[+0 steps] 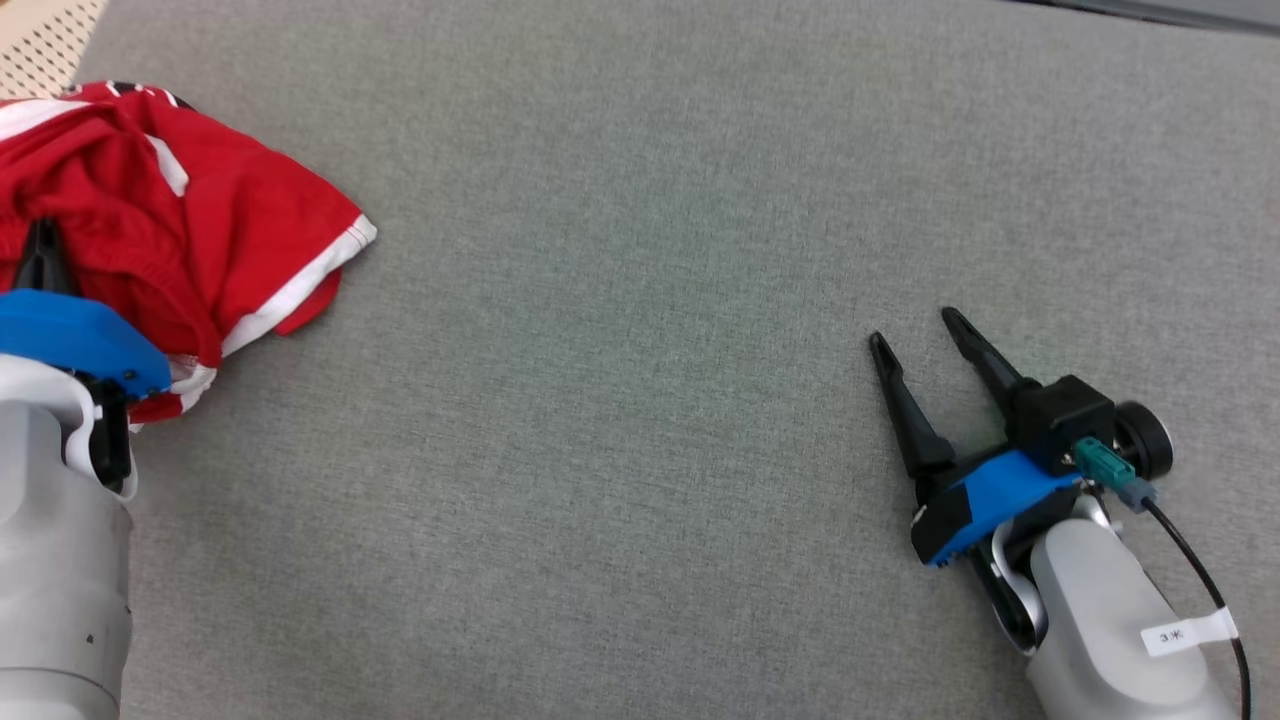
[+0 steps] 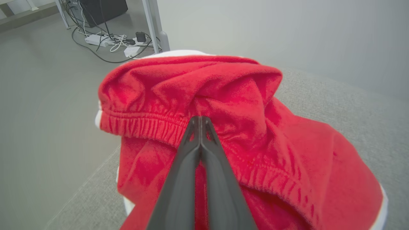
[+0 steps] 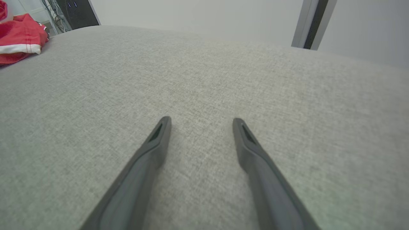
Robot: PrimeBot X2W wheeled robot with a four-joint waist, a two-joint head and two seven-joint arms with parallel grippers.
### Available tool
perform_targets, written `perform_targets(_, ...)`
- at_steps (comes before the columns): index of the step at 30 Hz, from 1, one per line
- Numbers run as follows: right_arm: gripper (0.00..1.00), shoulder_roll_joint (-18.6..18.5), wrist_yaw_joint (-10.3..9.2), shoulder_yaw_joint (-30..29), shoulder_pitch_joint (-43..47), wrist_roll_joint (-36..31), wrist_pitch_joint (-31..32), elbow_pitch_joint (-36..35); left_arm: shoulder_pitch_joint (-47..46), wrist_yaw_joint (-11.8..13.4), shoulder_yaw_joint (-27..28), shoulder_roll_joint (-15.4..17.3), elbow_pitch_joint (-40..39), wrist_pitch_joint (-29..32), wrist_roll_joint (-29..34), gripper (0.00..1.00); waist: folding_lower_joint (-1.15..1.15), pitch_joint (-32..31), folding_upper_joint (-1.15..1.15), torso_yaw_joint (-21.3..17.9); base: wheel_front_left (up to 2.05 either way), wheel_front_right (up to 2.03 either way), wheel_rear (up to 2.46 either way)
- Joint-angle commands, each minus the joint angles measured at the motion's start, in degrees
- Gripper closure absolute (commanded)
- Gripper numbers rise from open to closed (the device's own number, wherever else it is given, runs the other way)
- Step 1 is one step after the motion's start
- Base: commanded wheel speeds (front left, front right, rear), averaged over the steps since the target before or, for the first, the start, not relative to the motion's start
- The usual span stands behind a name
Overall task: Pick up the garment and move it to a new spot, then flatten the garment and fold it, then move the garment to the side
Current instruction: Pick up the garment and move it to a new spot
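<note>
The garment (image 1: pixel 200 230) is a crumpled red piece with white trim, bunched at the far left of the grey cloth-covered table (image 1: pixel 640 300). My left gripper (image 1: pixel 42 240) reaches into it from below. In the left wrist view its fingers are pressed together, and the left gripper (image 2: pixel 199 117) is shut on the elastic waistband of the garment (image 2: pixel 255 111), which humps up around the tips. My right gripper (image 1: pixel 915 328) rests low at the right, open and holding nothing, far from the cloth. Its spread fingers frame bare table at the right gripper (image 3: pixel 199 119), with the garment (image 3: pixel 19 35) far off to the left.
A beige perforated surface (image 1: pixel 50 40) shows past the table's far left corner. Beyond the table edge, the floor holds cables and power strips (image 2: pixel 111 41) beside a pale table leg (image 2: pixel 153 22). A dark post (image 3: pixel 310 22) stands behind the table.
</note>
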Motion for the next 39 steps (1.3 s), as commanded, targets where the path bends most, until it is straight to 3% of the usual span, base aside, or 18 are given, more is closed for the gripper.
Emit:
perform_targets(1,0.00,-1.89,-0.62,-1.11,6.93,0.50,1.82,4.92,-1.23,-0.22,-0.67,0.03,-0.65,-0.80,0.57,1.00,-0.02,-1.31,0.00,-0.32,0.00,0.00,0.00)
perform_targets(6,0.00,0.45,-0.40,-1.01,7.70,1.18,1.47,4.40,-2.35,-0.66,-4.25,-0.06,-4.52,-2.02,1.09,1.00,-0.02,-5.84,0.00,-1.20,0.00,0.00,0.00)
perform_targets(11,0.00,1.85,-0.38,-2.15,9.45,2.09,1.10,3.64,-1.75,-0.65,-11.64,-1.29,-14.25,-2.26,-0.30,1.00,-0.02,-11.19,0.00,-2.99,0.00,0.00,0.00)
perform_targets(22,0.00,4.24,-0.36,-4.69,16.32,3.23,1.02,2.03,1.56,-0.49,-30.81,-5.69,-32.58,-2.28,-9.35,1.00,-0.02,-18.74,0.00,-13.21,0.00,0.00,0.00)
perform_targets(29,0.00,4.41,-0.36,-5.37,18.11,2.59,1.02,1.58,4.61,-0.50,-39.73,-11.91,-35.01,-2.29,-13.51,1.00,-0.02,-19.51,0.00,-21.33,0.00,0.00,0.00)
perform_targets(34,0.00,4.44,-0.36,-4.94,18.60,3.31,1.02,1.26,9.88,-0.42,-43.88,-14.31,-33.44,-2.29,-14.31,1.00,-0.02,-19.21,0.00,-25.20,0.00,0.00,0.00)
perform_targets(35,0.00,4.44,-0.36,-4.80,18.68,3.49,1.02,1.30,11.33,-0.05,-44.73,-14.58,-32.65,-2.29,-13.69,0.57,-0.02,-19.28,0.00,-25.72,0.00,0.00,0.00)
perform_targets(36,0.00,4.45,-0.36,-4.55,18.71,3.54,1.02,1.35,13.00,0.10,-45.52,-14.71,-31.54,-2.24,-13.50,0.00,-0.02,-19.32,0.00,-26.17,0.00,0.00,0.00)
perform_targets(39,0.00,4.45,-0.36,-4.51,18.92,3.88,1.02,1.05,16.66,1.16,-45.64,-14.96,-30.20,-2.25,-13.38,0.00,-0.02,-19.57,0.00,-26.56,0.00,0.00,0.00)
